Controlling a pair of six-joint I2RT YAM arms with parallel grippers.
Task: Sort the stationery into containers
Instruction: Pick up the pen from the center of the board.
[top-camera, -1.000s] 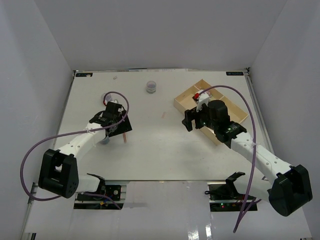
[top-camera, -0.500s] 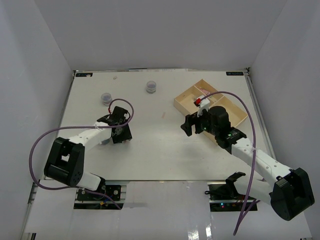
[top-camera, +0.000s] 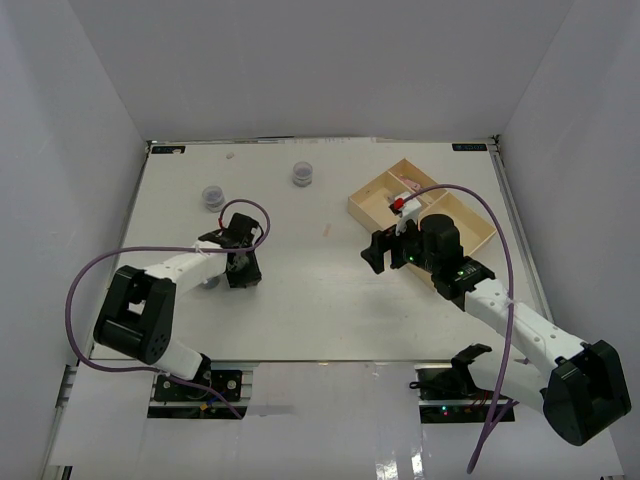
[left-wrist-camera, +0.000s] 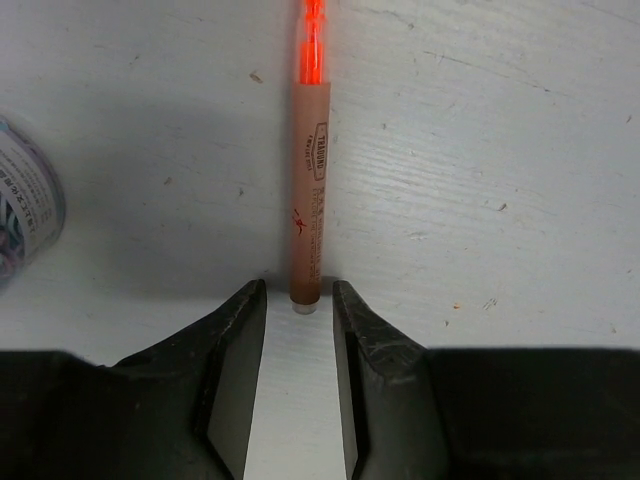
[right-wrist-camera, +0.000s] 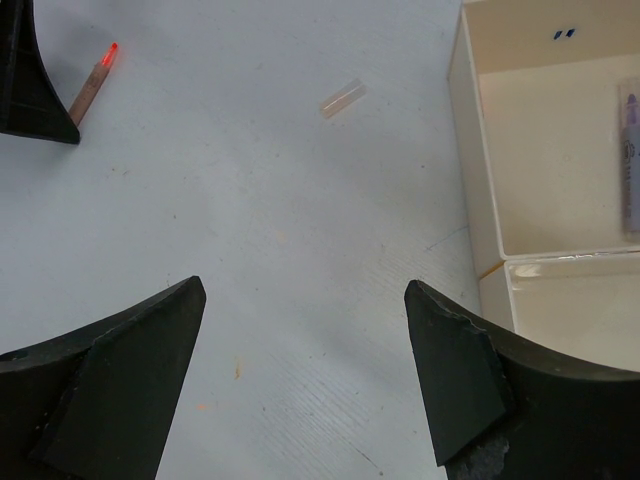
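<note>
No word reads clearly from any of my cameras. My left wrist view shows the thin pen with a brown barrel and bright orange-red end (left-wrist-camera: 308, 190). It carries a small boxed line of dark print along the barrel and a tiny red mark below that, both too blurred to spell out. The round grey tub (left-wrist-camera: 20, 205) bears printed lines I cannot read. At the far corners of the white worktop (top-camera: 320, 300) sit two black label strips (top-camera: 167, 149), their lettering too small to read.
</note>
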